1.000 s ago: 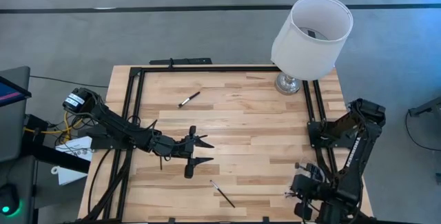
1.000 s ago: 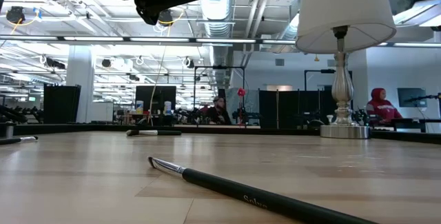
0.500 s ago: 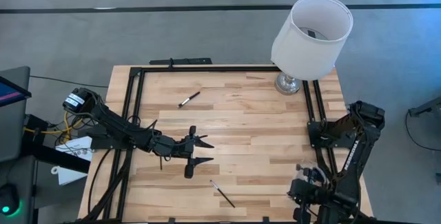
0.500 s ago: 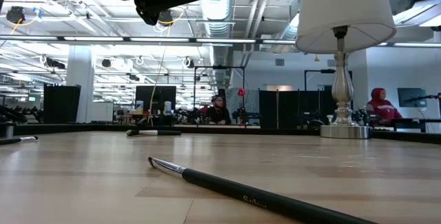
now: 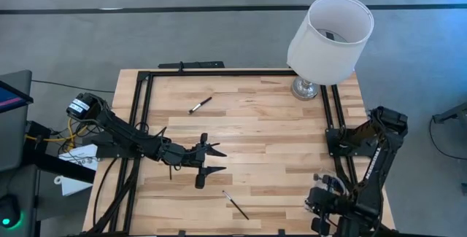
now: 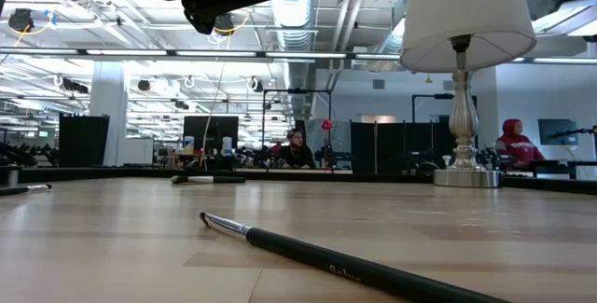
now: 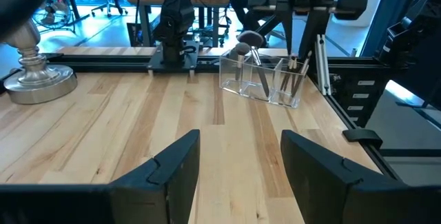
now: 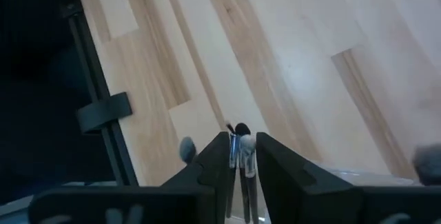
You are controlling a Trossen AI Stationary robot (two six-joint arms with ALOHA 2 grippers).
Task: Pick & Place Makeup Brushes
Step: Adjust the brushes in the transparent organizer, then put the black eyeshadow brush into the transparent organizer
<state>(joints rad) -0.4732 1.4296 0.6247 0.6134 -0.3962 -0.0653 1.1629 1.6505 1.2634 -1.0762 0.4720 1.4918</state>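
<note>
One thin black makeup brush lies flat near the table's near edge and shows large in the low view. Another, with a pale tip, lies flat toward the far left. More brushes stand in a clear holder at the near right. My left gripper hovers open over the table's middle, above and left of the near brush. My right gripper is over the holder, part open. My right gripper has let go of a slim brush between its two fingers. A silver ferrule and dark tip stick out past the fingertips. The fingers point down toward the table from above, along the brush. The brush's other end is hidden behind the fingers.
A lamp with a white shade stands on the far right corner. A black frame rail runs round the table's edges. Bare wood lies between the two arms. People sit in the room beyond the table.
My right gripper has moved a little toward the near edge. The left arm and the brushes on the table have kept still.
</note>
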